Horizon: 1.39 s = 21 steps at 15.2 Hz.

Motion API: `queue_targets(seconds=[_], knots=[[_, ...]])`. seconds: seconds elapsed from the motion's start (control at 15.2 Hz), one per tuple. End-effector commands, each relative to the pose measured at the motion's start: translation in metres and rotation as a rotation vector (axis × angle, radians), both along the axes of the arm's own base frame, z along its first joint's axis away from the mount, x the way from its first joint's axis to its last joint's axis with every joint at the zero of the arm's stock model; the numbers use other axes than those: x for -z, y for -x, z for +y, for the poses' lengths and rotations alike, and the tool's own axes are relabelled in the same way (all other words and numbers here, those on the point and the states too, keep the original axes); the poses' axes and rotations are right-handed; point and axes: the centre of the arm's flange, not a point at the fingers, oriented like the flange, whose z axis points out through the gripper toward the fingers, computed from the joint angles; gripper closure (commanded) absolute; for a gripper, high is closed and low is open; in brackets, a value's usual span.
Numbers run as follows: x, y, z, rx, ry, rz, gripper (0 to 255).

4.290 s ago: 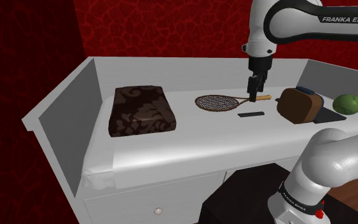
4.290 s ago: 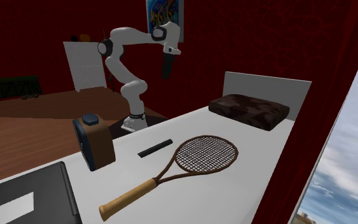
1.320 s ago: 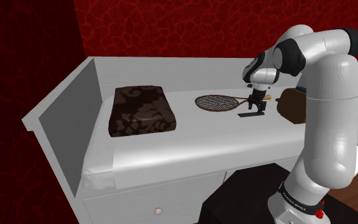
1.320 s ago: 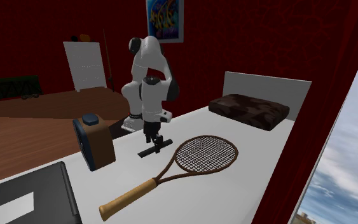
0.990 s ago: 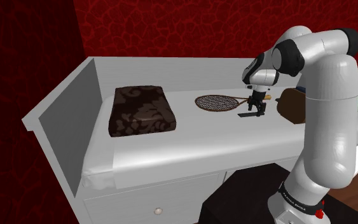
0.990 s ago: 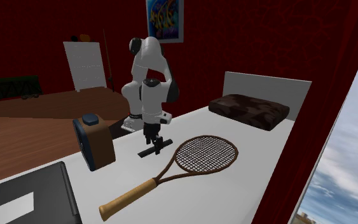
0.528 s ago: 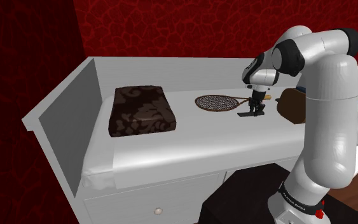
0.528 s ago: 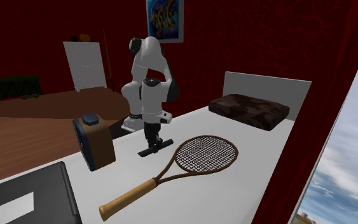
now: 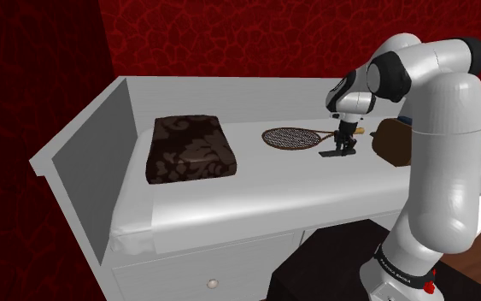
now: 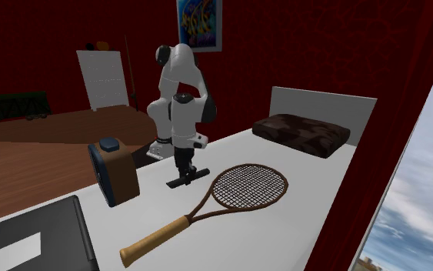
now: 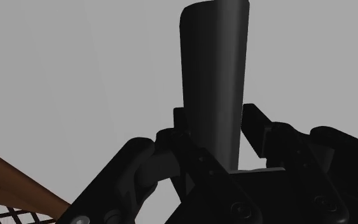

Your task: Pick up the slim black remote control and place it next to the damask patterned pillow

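- The all-black two-finger gripper [image 9: 345,150] is standing low over the white table top [image 9: 230,201], pointing straight down, with its fingers [image 11: 180,121] pressing in on both long sides of the slim black remote control [image 11: 212,76]; it is reading as clenched on the remote.
- The remote is lying flat on the table, seemingly not lifted off it, just beside the head of the brown-framed tennis racket [image 10: 245,187] and near the brown rounded case with a blue cap [image 10: 116,171].
- The dark brown damask patterned pillow [image 9: 187,150] is resting well apart from the remote, at the far end of the table towards the shoulder view's left, with the racket lying between them.
- Progress, as a judgement: the approach and the grasp are looking complete; the lift, the carry past the racket and the set-down beside the pillow are all remaining to be done.
- Containers: the brown case is sitting closed, so its contents are not showing.
- The drawer front with a small round knob [image 9: 213,283] below the table top is sitting shut, and nothing inside it is showing.
- Bare table surface is showing beside the pillow on the racket side, which is looking suitable for the placement.
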Motion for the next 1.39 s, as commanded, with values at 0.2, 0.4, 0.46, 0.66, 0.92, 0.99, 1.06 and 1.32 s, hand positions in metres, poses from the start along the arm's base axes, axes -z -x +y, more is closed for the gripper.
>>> queue_targets(seconds=[0.2,0.4,0.46,0.66,0.92,0.99,1.06,1.32], knots=[[-0.026,0.0,-0.001,0.0,0.0,0.001,255],[-0.042,0.0,-0.001,0.0,0.0,0.001,255],[-0.047,0.0,-0.001,0.0,0.0,0.001,255],[-0.063,0.0,-0.001,0.0,0.0,0.001,255],[-0.084,0.0,-0.001,0.0,0.0,0.001,255],[-0.089,0.0,-0.001,0.0,0.0,0.001,255],[-0.095,0.0,-0.001,0.0,0.0,0.001,255],[-0.116,0.0,-0.001,0.0,0.0,0.001,255]])
